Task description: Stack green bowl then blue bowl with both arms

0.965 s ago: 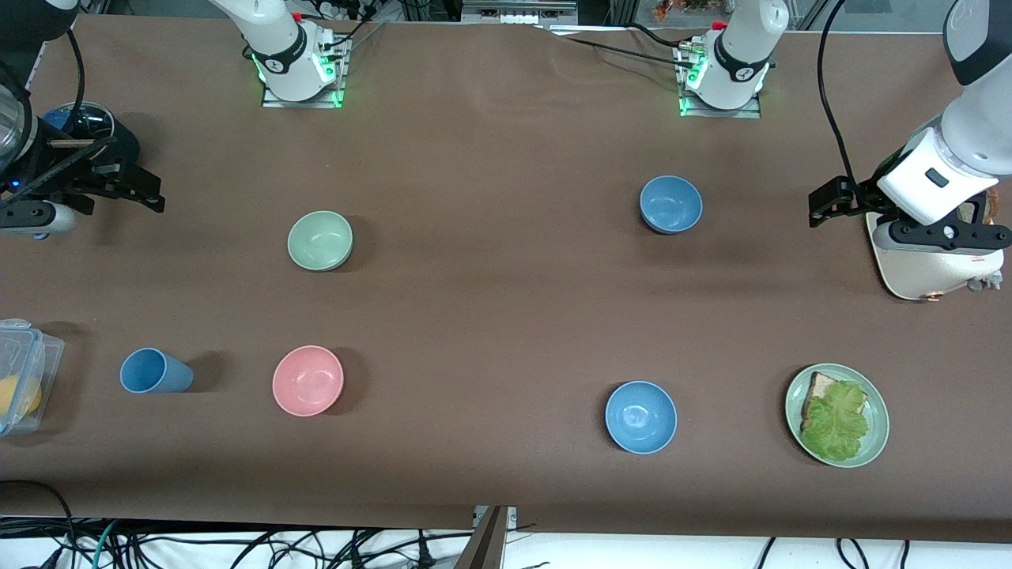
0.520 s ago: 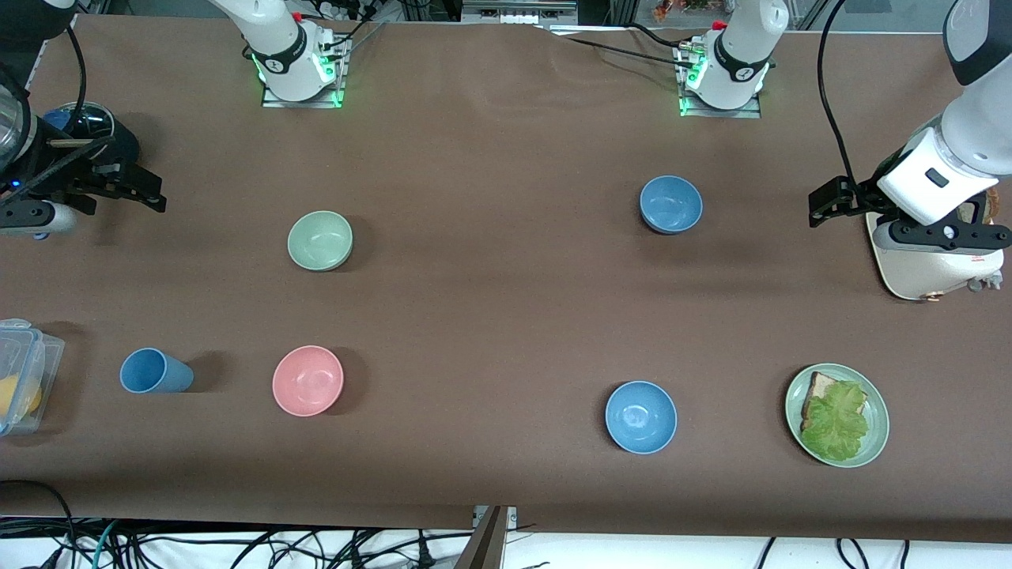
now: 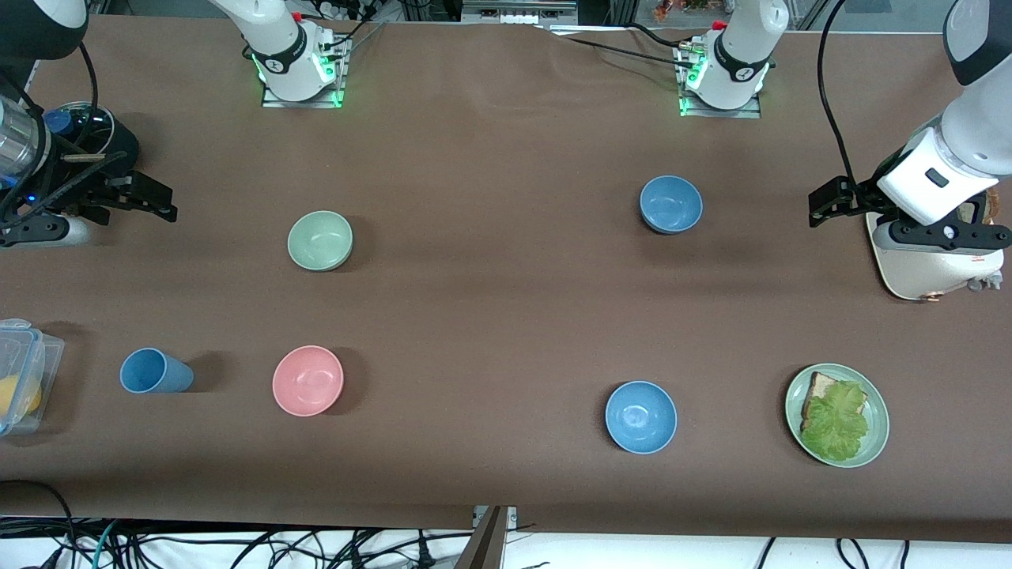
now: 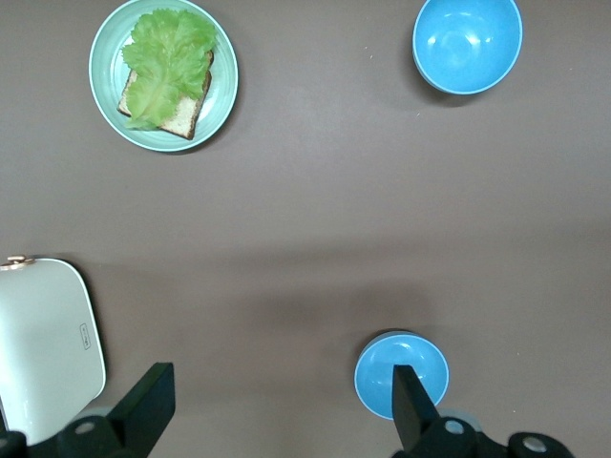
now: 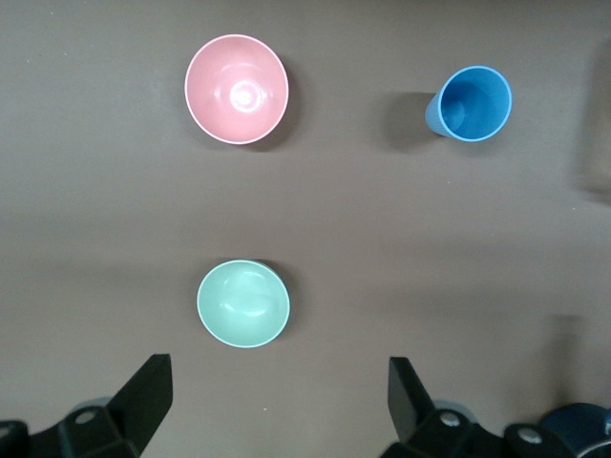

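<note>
We read both arms as high at the table's ends, the left parked and the right starting to move, so each wrist camera can survey its half. The right gripper (image 3: 146,201) hangs with fingers spread and empty, and the green bowl (image 3: 320,240) sits upright on the table (image 3: 490,300), farther from the front camera than the pink bowl (image 3: 307,380). The left gripper (image 3: 826,207) is likewise wide open and holds nothing; the duller blue bowl (image 3: 670,204) lies near it, the brighter blue bowl (image 3: 640,416) well apart.
</note>
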Action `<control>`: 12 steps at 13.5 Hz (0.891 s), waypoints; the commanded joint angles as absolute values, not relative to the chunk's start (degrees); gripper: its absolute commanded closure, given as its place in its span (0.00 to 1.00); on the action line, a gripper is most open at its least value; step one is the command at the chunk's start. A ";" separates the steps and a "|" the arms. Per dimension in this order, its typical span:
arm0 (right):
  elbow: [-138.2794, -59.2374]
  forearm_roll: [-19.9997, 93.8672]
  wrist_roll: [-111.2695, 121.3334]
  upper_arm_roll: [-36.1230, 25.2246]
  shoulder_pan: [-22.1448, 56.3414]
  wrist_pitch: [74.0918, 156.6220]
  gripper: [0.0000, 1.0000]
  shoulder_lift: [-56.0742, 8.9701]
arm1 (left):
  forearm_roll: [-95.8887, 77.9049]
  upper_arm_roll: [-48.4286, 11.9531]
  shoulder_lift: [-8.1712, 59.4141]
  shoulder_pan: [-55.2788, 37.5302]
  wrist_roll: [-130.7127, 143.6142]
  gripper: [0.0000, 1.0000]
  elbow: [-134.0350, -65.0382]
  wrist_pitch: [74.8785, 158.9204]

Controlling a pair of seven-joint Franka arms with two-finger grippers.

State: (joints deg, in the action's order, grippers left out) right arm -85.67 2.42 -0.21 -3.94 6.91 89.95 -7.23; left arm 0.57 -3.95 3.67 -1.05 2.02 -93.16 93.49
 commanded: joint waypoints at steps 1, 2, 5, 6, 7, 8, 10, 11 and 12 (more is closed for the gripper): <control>-84.81 4.31 0.18 -3.96 6.68 90.61 0.00 -7.91 | -1.41 -3.60 3.69 -1.23 2.37 0.00 -92.37 92.55; -84.81 4.22 0.26 -3.96 6.68 90.53 0.00 -8.00 | -1.41 -3.60 3.69 -1.23 2.37 0.00 -92.37 92.55; -84.90 4.13 0.26 -4.04 6.77 90.00 0.00 -9.66 | -1.41 -3.60 3.69 -1.23 2.37 0.00 -92.46 92.55; -84.82 3.87 0.18 -3.96 6.94 90.00 0.00 -11.15 | -1.41 -3.60 3.69 -1.23 2.37 0.00 -92.46 92.55; -85.16 2.91 0.18 -3.69 7.55 89.83 0.00 -12.38 | -1.41 -3.60 3.69 -1.23 2.37 0.00 -92.46 92.55; -85.69 2.90 0.18 -3.60 7.99 88.69 0.00 -12.65 | -1.41 -3.60 3.69 -1.23 2.37 0.00 -92.46 92.55; -85.69 2.81 -0.61 -3.69 8.17 88.33 0.00 -13.27 | -1.41 -3.60 3.69 -1.23 2.37 0.00 -92.37 92.55; -87.17 2.90 -0.62 -3.60 8.26 89.29 0.00 -13.27 | -1.41 -3.60 3.69 -1.23 2.37 0.00 -92.46 92.55; -90.06 3.16 -0.62 -3.60 8.26 91.30 0.00 -12.75 | -1.41 -3.60 3.69 -1.23 2.37 0.00 -92.46 92.55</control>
